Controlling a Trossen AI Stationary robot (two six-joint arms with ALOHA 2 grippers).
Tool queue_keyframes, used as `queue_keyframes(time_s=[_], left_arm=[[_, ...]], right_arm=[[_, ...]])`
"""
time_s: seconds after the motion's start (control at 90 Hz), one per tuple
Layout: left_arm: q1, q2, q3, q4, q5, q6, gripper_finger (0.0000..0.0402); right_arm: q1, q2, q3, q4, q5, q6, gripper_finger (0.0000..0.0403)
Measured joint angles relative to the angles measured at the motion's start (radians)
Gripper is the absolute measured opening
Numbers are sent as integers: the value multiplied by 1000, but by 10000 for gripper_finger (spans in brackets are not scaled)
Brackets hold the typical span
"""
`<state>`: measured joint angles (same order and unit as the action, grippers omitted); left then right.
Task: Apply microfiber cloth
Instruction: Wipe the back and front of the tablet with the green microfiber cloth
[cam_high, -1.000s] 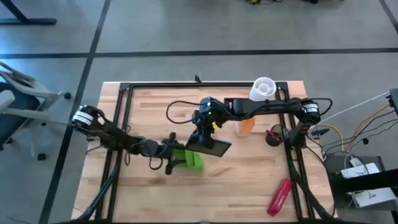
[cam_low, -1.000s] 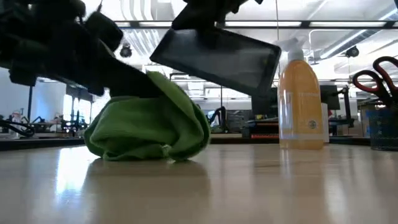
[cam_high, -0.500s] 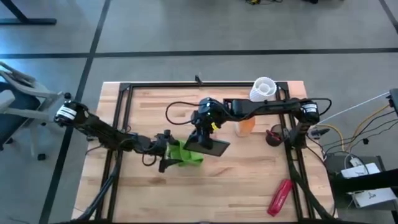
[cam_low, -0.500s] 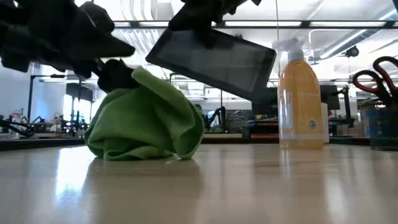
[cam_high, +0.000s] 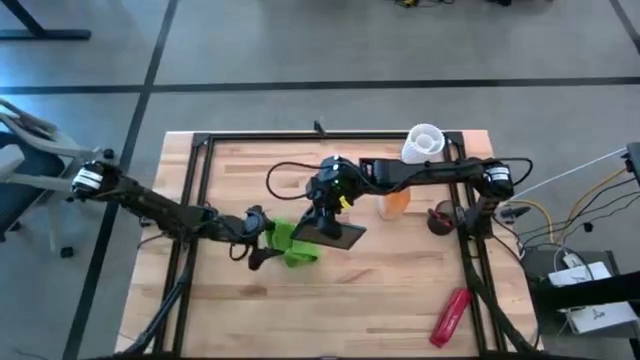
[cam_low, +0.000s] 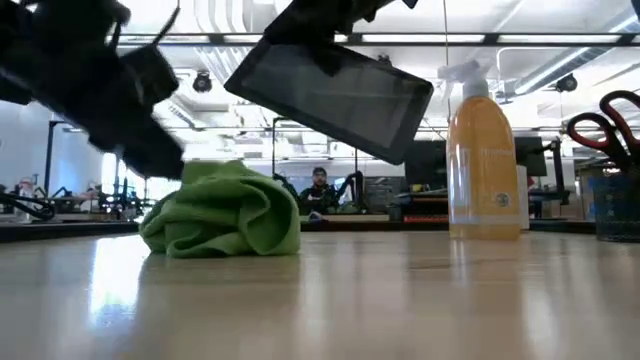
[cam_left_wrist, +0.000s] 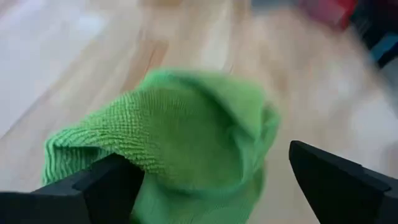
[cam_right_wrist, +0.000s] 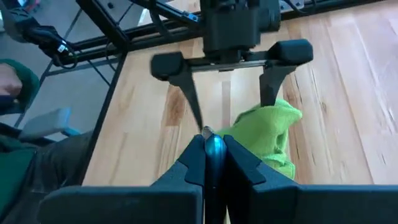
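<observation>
The lime-green microfiber cloth (cam_high: 291, 246) lies bunched in a heap on the wooden table (cam_high: 400, 290), resting on its underside (cam_low: 222, 240). My left gripper (cam_high: 262, 240) stands open at the cloth's left side, with the cloth (cam_left_wrist: 186, 130) in front of and partly between its fingers. My right gripper (cam_high: 325, 208) is shut on a dark flat rectangular device (cam_low: 330, 95). The device hangs tilted above the cloth's right side. My left gripper has one finger (cam_right_wrist: 271, 87) ending at the top of the cloth heap (cam_right_wrist: 273, 118); I cannot tell whether it touches. My right gripper pinches the device's upper edge (cam_right_wrist: 214, 152) between its two fingers, coming from above. The device is lifted clear of the table and slants down toward the table's right side.
An orange spray bottle (cam_low: 483, 160) stands just right of the device. A white ribbed cup (cam_high: 424, 142) sits at the far right, a holder with red scissors (cam_low: 608, 130) at the right edge, and a red tube (cam_high: 449, 316) near the front right. Black frame rails (cam_high: 195, 200) border the table.
My left gripper has opened and let go of the cloth, drawing back toward the table's left edge. The cloth, which stood pulled up into a tall bunch, has slumped into a lower heap and shifted a little to the left.
</observation>
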<state>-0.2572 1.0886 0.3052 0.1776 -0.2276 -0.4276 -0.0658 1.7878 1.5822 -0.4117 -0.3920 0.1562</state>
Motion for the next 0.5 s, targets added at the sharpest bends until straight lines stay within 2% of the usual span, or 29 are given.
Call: queue_keyframes(time_s=[0.1, 0.178, 0.244, 0.367, 0.5], left_arm=[[0, -11, 56, -236, 0, 1, 368], [-3, -19, 89, -299, 6, 33, 363], [-6, -27, 101, -235, 9, 74, 356], [-6, -28, 96, -12, 9, 115, 348], [-6, -27, 94, 67, 6, 131, 347]], right_arm=[[0, 0, 0, 3, 0, 0, 7], [3, 4, 0, 13, 5, 0, 7], [10, 12, 1, 22, 26, 0, 7], [24, 31, 1, 42, 29, -4, 7], [37, 35, 1, 43, 26, -1, 7]])
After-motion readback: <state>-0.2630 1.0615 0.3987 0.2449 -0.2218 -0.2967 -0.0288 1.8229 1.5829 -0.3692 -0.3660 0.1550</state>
